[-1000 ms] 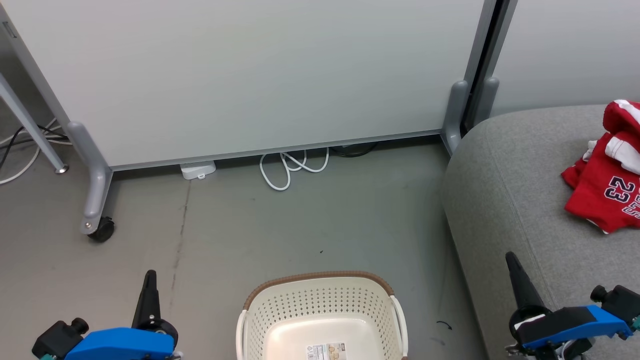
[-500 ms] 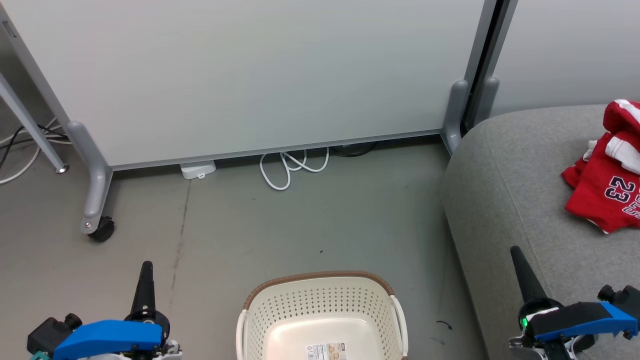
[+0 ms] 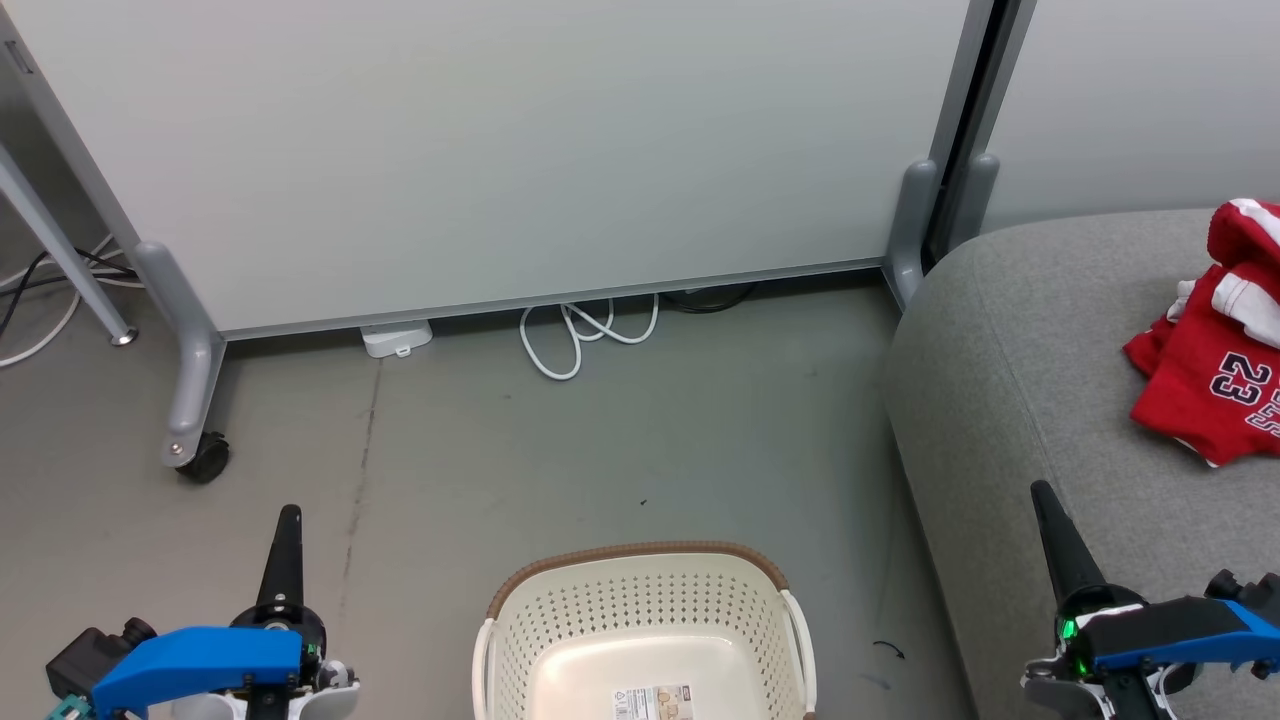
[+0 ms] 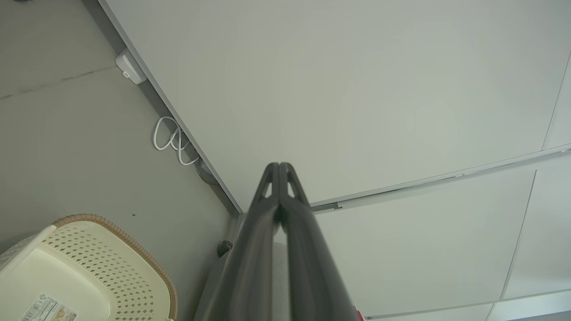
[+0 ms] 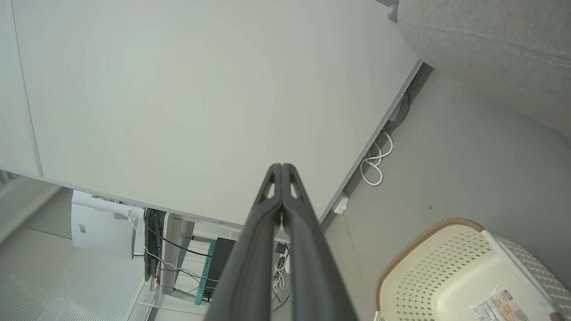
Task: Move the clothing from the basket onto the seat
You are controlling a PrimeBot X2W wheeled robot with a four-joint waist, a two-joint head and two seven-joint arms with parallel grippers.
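Head view: left gripper (image 3: 285, 540) and right gripper (image 3: 1052, 525), both clenched and empty, have risen slightly and moved a little apart. The red clothing (image 3: 1200, 390) lies on the grey sofa (image 3: 1000, 380) and the laundry basket (image 3: 640, 552) is bare, so the task looks complete.
Left wrist view: fingers pressed together.
Right wrist view: likewise.

A pale partition panel (image 3: 500, 150) stands on grey castored feet (image 3: 190, 400) on the grey floor (image 3: 600, 450); a white cable (image 3: 575, 345) coils beneath its lower edge.
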